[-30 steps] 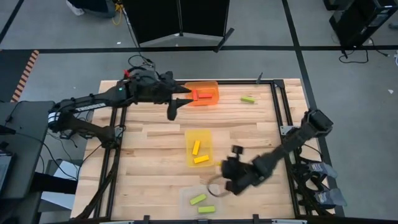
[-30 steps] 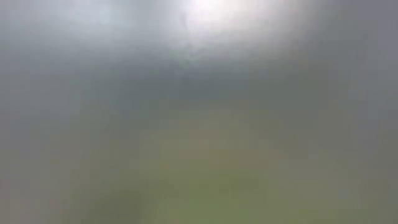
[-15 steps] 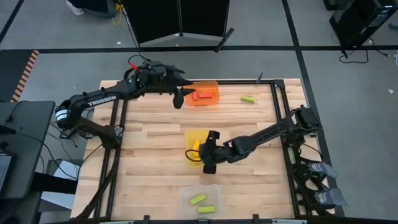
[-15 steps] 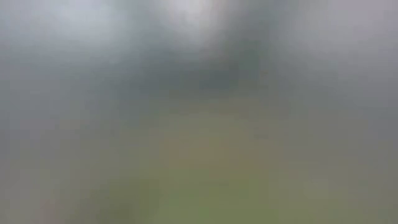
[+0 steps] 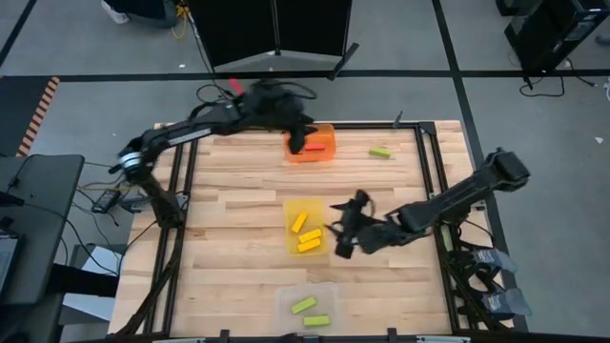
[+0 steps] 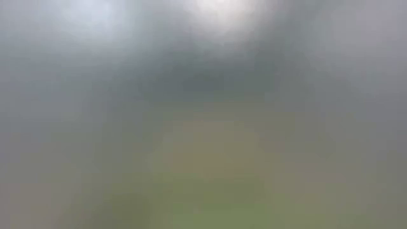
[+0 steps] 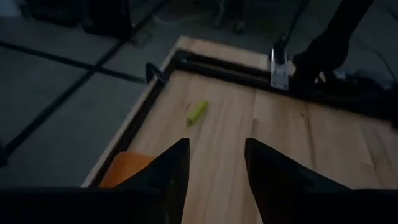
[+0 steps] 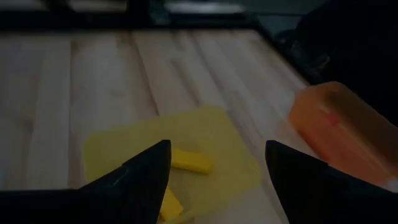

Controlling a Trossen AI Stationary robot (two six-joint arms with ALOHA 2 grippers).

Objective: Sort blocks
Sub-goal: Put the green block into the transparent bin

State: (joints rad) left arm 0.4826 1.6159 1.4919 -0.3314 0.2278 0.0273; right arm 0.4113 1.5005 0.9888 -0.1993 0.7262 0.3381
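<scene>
The orange tray [image 5: 322,145] at the table's far edge holds a red block [image 5: 315,149]. My left gripper [image 5: 300,138] hovers over the tray's left part, open and empty [image 7: 216,144], and hides some of it. One lime green block [image 5: 380,151] lies flat on the wood at the far right. Three yellow blocks [image 5: 307,234] lie in the yellow tray [image 5: 294,208] at mid-table. My right gripper [image 5: 338,238] stands just right of that tray, open and empty [image 8: 217,146]. The clear tray [image 5: 286,297] near the front edge holds two lime green blocks [image 5: 303,305].
A black metal frame [image 5: 424,171] runs along the table's edges, with a clamp [image 7: 280,68] on it at the far side. Bare wood [image 5: 229,210] lies left of the yellow tray and between the trays.
My right gripper has swung from beside the clear tray up to the yellow tray, then drawn back a little toward the right edge. A third yellow block now lies in the yellow tray. My left gripper has moved toward the far right, over the orange tray.
</scene>
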